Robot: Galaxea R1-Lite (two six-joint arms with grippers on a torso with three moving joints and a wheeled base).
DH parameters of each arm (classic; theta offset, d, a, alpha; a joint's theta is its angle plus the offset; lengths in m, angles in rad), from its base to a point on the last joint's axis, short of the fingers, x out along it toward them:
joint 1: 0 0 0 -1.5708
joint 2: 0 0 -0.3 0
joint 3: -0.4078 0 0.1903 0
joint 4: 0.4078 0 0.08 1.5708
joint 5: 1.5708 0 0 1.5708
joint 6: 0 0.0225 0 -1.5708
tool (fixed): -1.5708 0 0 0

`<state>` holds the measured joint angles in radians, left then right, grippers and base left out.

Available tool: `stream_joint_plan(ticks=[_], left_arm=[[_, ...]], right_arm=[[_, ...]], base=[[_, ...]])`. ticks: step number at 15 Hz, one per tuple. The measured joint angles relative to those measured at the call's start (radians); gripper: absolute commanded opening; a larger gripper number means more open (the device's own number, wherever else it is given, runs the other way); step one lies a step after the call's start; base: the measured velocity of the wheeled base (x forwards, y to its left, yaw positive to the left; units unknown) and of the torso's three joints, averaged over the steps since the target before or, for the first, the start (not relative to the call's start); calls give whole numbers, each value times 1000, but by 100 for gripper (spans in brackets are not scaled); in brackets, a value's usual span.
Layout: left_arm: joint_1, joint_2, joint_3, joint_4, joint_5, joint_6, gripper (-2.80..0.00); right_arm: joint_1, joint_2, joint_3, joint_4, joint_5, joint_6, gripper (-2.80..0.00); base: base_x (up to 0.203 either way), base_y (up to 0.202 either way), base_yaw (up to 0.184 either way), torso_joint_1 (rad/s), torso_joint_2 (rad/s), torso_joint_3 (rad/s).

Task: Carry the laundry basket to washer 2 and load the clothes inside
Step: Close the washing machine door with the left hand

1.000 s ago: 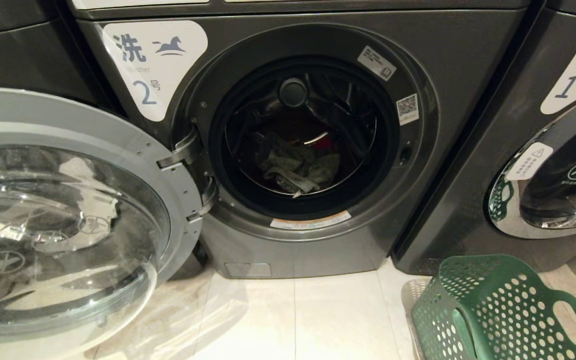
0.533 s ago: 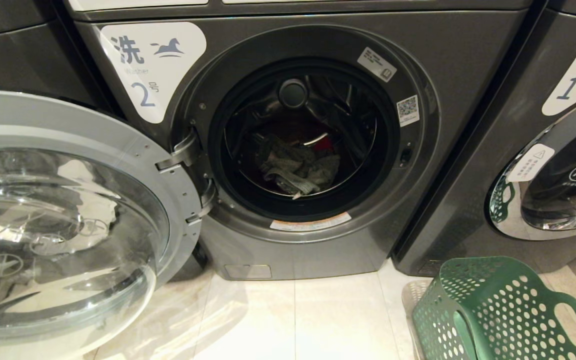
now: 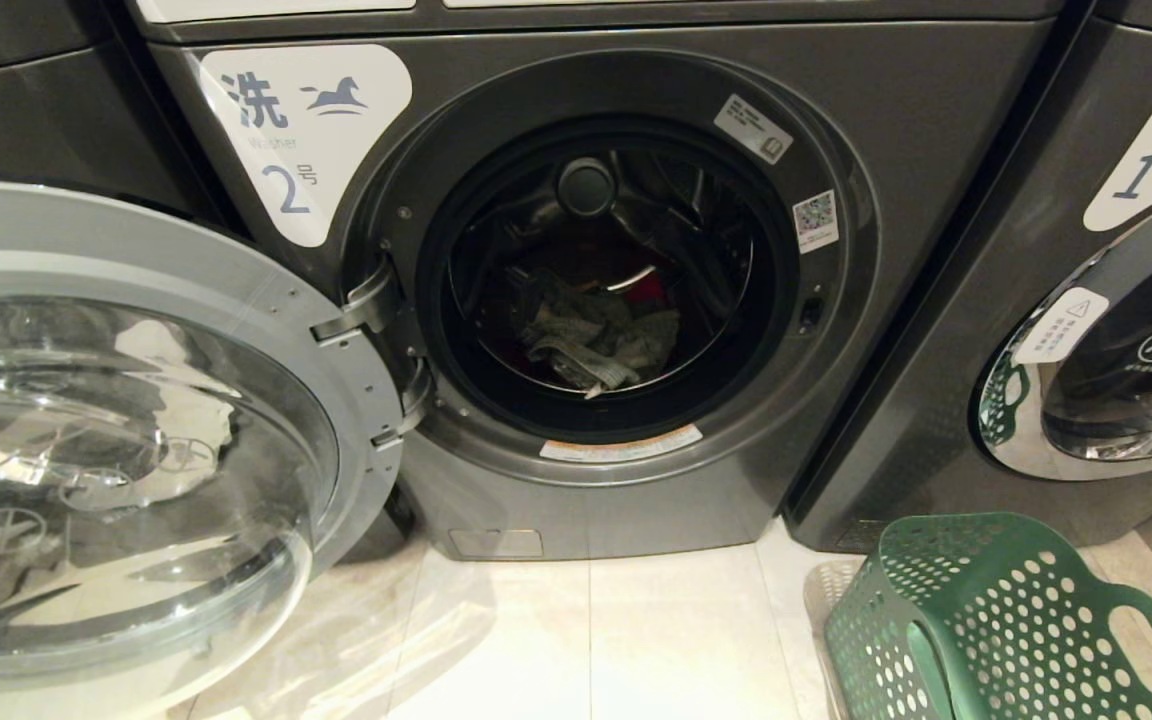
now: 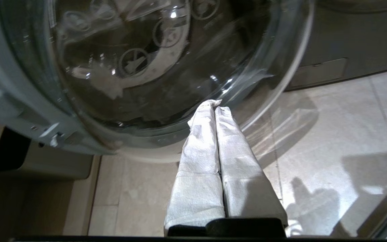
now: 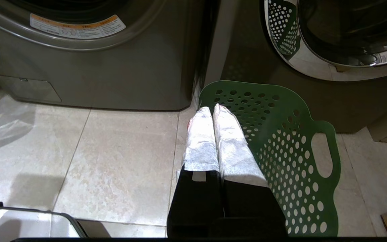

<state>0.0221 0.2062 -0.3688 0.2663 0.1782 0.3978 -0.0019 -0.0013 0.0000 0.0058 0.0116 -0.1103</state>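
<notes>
Moved: nothing seen shifted around washer 2 (image 3: 576, 300) since before.
Hidden: laundry basket (image 3: 996, 620) partly cut off; clothes (image 3: 596, 340) dim inside drum.
Left gripper (image 4: 214, 107): pressed together, empty.
Right gripper (image 5: 212, 108): pressed together, empty.

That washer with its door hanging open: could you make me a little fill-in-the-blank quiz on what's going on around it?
1. The open washer bears the number ____ on its white label.
2. The grey patterned cloth lies inside the ____.
3. The green laundry basket stands on the floor in front of washer number ____.
4. The left gripper, near the glass door, has its fingers ____.

Missing words: 2; drum; 1; shut
</notes>
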Motion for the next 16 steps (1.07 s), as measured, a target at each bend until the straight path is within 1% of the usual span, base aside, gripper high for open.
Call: stream_joint_plan(ticks=[2, 5, 6, 10, 13, 16], left_arm=[[0, -10, -16, 7, 113, -2, -280], [-3, -22, -25, 8, 228, -3, -280], [-3, -26, -23, 7, 246, -3, -280], [-4, -32, -18, 3, 266, -5, -280], [-4, -37, 3, 3, 321, -52, -280], [-5, -44, 28, 4, 348, -59, -280]], right_arm=[[0, 0, 0, 0, -3, 20, -280], [0, 0, 0, -3, -6, 47, -280], [0, 0, 0, -3, -6, 49, -280], [0, 0, 0, -4, -7, 56, -280], [0, 0, 0, -4, -5, 54, -280], [0, 0, 0, -4, -7, 54, -280]], base=[[0, 0, 0, 0, 0, 0], [0, 0, 0, 0, 0, 0], [0, 0, 0, 0, 0, 0], [0, 0, 0, 0, 0, 0], [0, 0, 0, 0, 0, 0], [0, 0, 0, 0, 0, 0]])
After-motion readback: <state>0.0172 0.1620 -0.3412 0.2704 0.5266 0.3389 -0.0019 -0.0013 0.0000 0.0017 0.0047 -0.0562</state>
